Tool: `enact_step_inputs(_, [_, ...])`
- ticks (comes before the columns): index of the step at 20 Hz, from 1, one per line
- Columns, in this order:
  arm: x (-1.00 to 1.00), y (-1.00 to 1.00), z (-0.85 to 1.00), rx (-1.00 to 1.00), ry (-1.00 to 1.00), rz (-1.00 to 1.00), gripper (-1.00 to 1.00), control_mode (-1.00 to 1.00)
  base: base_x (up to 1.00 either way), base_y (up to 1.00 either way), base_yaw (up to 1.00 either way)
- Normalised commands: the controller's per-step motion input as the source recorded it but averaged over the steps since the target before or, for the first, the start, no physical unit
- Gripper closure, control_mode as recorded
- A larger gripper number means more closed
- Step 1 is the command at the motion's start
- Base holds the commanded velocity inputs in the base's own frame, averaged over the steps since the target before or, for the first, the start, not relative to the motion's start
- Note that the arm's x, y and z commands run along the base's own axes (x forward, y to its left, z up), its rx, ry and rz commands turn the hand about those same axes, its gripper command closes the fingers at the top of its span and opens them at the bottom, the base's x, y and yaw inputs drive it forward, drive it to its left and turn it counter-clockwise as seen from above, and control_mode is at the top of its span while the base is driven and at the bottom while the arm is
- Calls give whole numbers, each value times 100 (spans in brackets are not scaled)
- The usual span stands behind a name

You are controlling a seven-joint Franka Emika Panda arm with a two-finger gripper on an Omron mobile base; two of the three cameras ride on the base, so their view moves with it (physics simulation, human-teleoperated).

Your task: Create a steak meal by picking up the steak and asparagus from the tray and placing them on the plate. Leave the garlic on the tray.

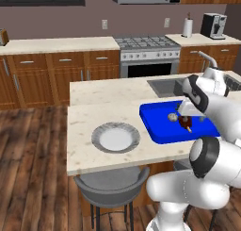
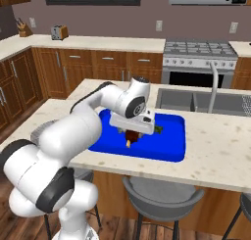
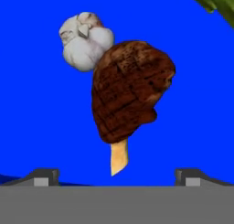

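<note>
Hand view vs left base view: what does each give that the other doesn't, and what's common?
Hand view: close look at the steak, its bone end pointing toward the open hand, fingertips wide apart; garlic right against its far side; asparagus tips at the top right corner.
Left base view: the plate, bare, on the counter left of the tray; sink and stove beyond.
Both: steak and garlic lying on the blue tray.

Steak [image 3: 130,88] and garlic [image 3: 84,40] touch on tray [image 3: 36,127], asparagus [image 3: 215,1] apart.
</note>
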Motion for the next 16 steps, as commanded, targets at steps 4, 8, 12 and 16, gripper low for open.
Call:
enact_step_inputs(4, [23, -1, -18, 0, 6, 2, -100, -100, 0, 0, 0])
enact_step_inputs(8, [27, 0, -14, 0, 5, 7, -100, -100, 0, 0, 0])
enact_step_inputs(12, [31, 0, -15, 0, 6, 6, -100, -100, 0, 0, 0])
enact_step_inputs(16, [28, 0, -24, 0, 7, 5, -100, -100, 0, 0, 0])
